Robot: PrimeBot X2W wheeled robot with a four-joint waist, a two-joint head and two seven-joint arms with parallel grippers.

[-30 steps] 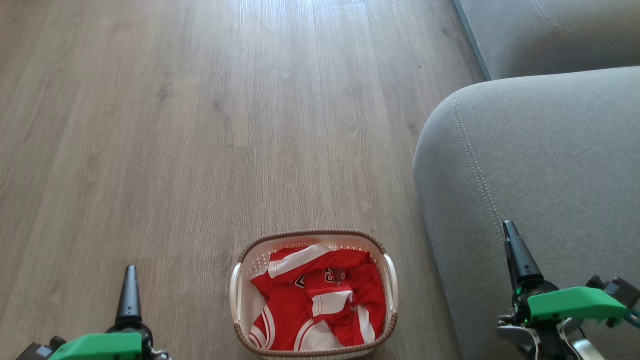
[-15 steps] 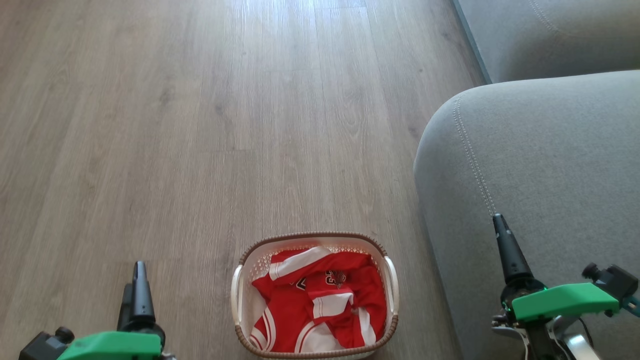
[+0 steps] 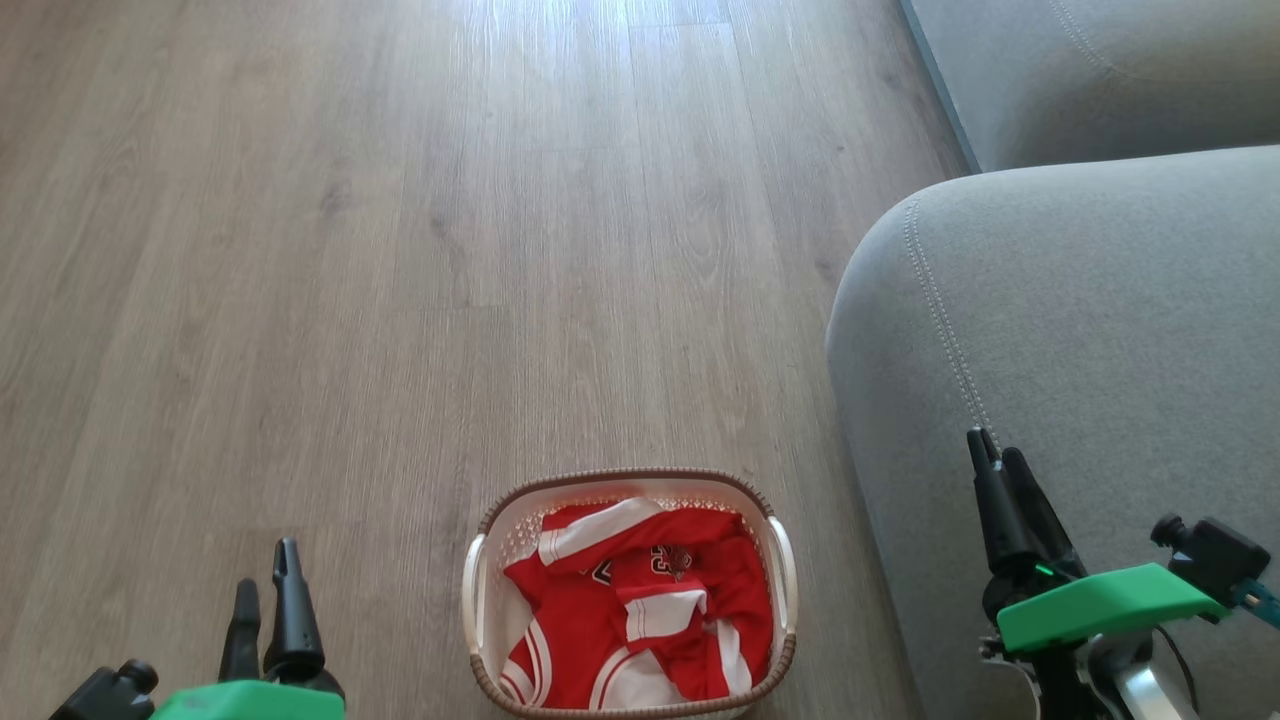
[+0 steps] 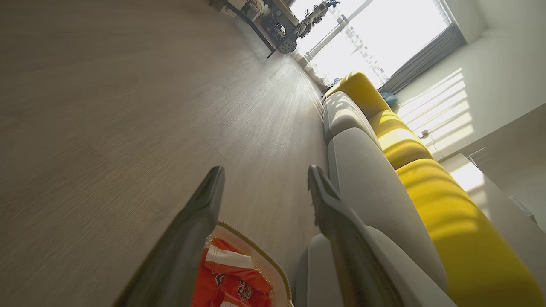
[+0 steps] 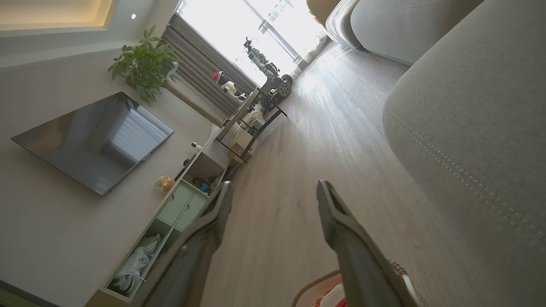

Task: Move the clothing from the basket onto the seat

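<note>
Rolled since last frame: L claw (image 3: 267, 598) & R claw (image 3: 993, 450) gaping wide, empty; basket (image 3: 630, 476) between them, grab cd hook rim, not clothing (image 3: 650, 610).

A home living room: a large grey fabric sofa (image 3: 1080, 330) with yellow back cushions (image 4: 448, 192) stands on a pale wood-plank floor (image 3: 400, 300), across from a dark flat television (image 5: 94, 143) hung on the wall above a low white cabinet with pale green doors (image 5: 183, 204). A leafy green plant (image 5: 145, 68) and grey curtains (image 5: 200, 72) stand beside a bright window (image 5: 256, 21).
</note>
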